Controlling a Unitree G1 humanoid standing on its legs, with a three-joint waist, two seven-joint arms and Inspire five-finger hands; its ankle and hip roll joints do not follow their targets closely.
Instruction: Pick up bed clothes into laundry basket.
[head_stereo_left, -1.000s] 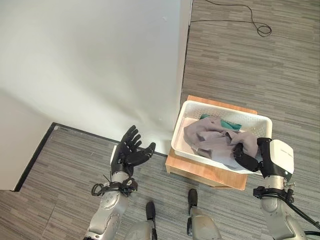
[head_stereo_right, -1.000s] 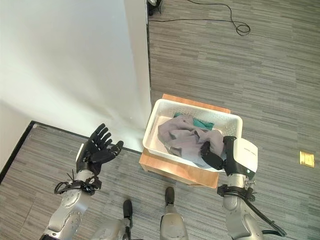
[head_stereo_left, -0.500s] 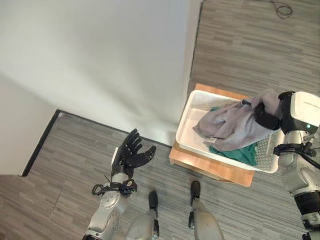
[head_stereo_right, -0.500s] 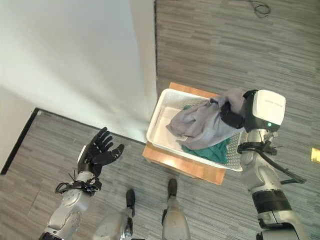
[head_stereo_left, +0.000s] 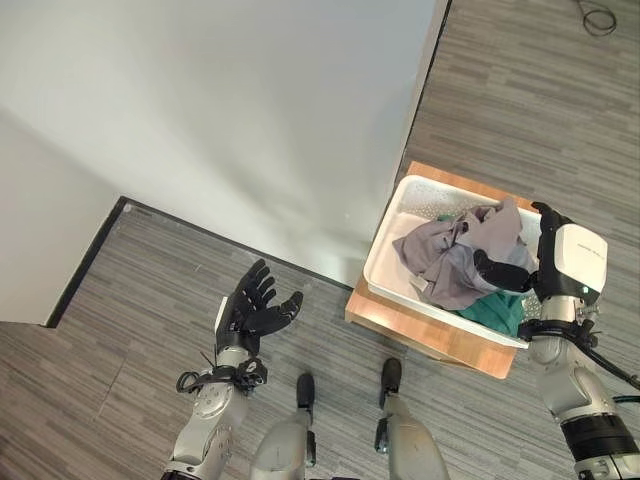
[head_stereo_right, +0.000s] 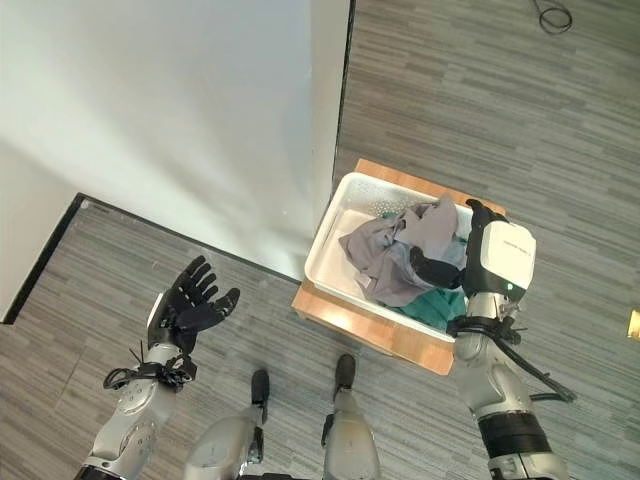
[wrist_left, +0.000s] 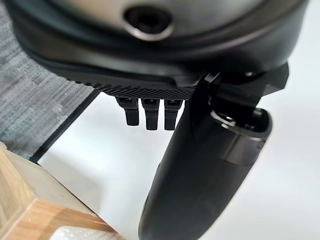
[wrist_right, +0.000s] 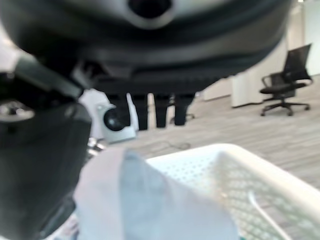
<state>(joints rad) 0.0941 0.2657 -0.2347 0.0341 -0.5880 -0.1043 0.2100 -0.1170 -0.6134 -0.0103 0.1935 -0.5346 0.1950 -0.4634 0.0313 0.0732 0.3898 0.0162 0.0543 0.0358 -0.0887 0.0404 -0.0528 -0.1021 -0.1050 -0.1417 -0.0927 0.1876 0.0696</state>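
Observation:
A grey cloth (head_stereo_left: 445, 258) lies bunched in the white laundry basket (head_stereo_left: 385, 268), on top of a green cloth (head_stereo_left: 497, 310). My right hand (head_stereo_left: 505, 272) is at the basket's right side, with its thumb lying across the grey cloth and its fingers straight beside a raised fold. In the right wrist view the fingers (wrist_right: 155, 107) point straight out past the grey cloth (wrist_right: 145, 200) and the basket's rim (wrist_right: 240, 170). My left hand (head_stereo_left: 252, 310) hovers open and palm sideways over the floor, holding nothing; its straight fingers (wrist_left: 146, 112) show in the left wrist view.
The basket stands on a low wooden stand (head_stereo_left: 420, 335) on grey plank flooring. A large white surface (head_stereo_left: 250, 120) with a dark lower edge takes up the upper left, right beside the basket. An office chair (wrist_right: 282, 90) stands far off.
Half a second ago my right hand held the grey cloth raised over the basket; now the cloth rests in the basket and the fingers are straight. The camera has shifted.

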